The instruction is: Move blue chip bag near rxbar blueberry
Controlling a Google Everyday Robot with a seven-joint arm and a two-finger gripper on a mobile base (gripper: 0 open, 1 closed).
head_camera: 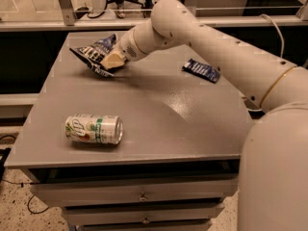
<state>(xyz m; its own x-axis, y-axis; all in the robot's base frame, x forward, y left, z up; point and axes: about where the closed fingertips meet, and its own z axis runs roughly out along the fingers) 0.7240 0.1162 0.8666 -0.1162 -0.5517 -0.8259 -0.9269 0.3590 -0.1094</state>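
Observation:
The blue chip bag [94, 53], navy foil with white lettering, is crumpled and tilted at the far left of the grey table [159, 114]. My gripper [112, 61] is at the bag's right side, with a beige finger [113, 59] pressed over the foil and shut on it. The rxbar blueberry [201, 70], a small flat dark-blue wrapper, lies at the far right of the table, well apart from the bag. My white arm reaches in from the right, above the space between them.
A green-and-white soda can [94, 129] lies on its side at the front left. Drawers [142, 196] sit under the table's front edge. A metal rail and a chair base stand behind the table.

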